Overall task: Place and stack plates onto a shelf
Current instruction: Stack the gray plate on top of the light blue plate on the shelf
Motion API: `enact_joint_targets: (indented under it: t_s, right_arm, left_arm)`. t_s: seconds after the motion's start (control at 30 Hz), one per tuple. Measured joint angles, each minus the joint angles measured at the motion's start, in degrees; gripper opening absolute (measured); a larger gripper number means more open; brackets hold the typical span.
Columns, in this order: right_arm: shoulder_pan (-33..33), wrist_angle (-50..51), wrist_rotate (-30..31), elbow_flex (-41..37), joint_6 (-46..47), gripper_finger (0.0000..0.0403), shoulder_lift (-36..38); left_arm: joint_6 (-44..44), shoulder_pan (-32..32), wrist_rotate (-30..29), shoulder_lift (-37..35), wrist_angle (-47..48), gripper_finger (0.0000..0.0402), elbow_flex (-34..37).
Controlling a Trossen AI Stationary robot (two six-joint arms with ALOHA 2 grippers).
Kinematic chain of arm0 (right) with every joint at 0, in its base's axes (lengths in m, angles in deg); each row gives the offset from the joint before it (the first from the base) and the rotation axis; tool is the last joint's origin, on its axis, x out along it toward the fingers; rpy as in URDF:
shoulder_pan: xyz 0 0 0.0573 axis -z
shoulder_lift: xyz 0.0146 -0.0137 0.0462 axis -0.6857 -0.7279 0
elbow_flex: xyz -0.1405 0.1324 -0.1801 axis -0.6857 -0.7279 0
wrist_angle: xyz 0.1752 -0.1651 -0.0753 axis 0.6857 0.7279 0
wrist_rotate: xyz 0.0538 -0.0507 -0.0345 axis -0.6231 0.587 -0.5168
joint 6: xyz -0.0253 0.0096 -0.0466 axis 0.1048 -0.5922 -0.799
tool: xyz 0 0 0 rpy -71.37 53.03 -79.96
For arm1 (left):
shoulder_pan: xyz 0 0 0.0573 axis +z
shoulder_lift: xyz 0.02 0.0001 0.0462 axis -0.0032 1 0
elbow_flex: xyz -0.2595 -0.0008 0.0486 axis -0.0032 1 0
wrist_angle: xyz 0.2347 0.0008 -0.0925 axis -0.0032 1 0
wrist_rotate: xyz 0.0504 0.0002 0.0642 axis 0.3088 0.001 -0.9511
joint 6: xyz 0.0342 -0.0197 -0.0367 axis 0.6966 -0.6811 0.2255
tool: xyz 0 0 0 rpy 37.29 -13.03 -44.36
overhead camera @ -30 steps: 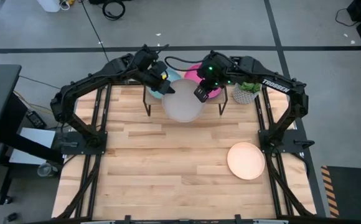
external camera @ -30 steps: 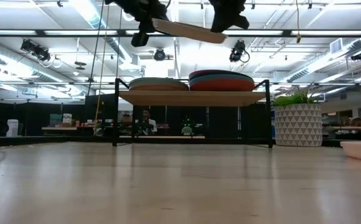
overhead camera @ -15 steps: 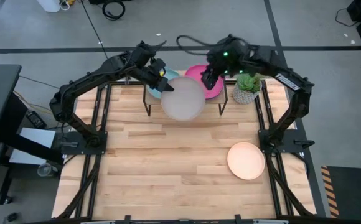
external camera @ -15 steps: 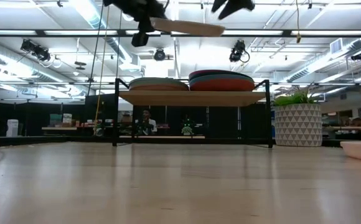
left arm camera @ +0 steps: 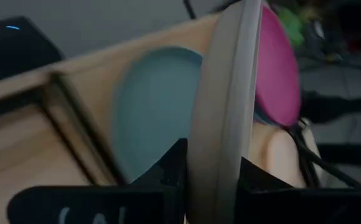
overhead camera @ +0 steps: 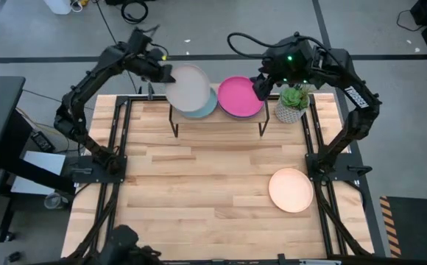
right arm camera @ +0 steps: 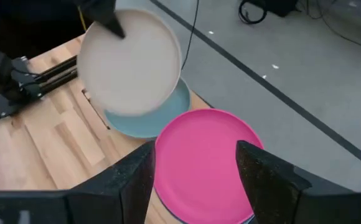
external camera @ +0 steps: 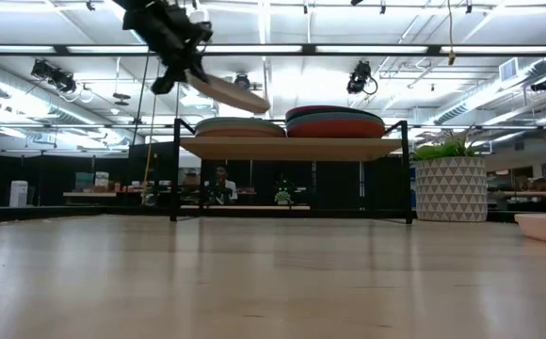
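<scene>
Above the shelf's point(overhead camera: 217, 122) left stack, our left gripper point(overhead camera: 162, 73) pinches the grey plate point(overhead camera: 188, 88); we should level it before lowering, while our right gripper point(overhead camera: 261, 87) hovers wide.

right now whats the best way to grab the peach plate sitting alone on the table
Take the peach plate by its rim. It lies flat and shallow on the tabletop, so only the thin raised edge gives the fingers purchase. Probably come from the right arm's side with one finger over the rim and one under. The right gripper is open above the magenta plate.
</scene>
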Motion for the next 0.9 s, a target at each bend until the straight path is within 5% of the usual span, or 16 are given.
enact_joint_targets:
  t_s: [0.4,0.67,0.9]
  right_arm:
    - [-0.9,1.2,1.3,0.0,-0.3,0.0227,-0.1]
    - [-0.9,2.3,-1.1,0.0,-0.4,0.0227,-0.1]
    - [-0.9,2.2,-1.5,0.0,-0.5,0.0226,-0.1]
  left_arm:
    - [-0.5,-1.8,-0.8,6.2,-1.5,0.0069,0.0]
    - [5.5,-2.8,-2.2,6.3,-1.0,0.0189,0.0]
    - [13.8,-2.8,-12.0,6.3,1.2,0.0258,0.0]
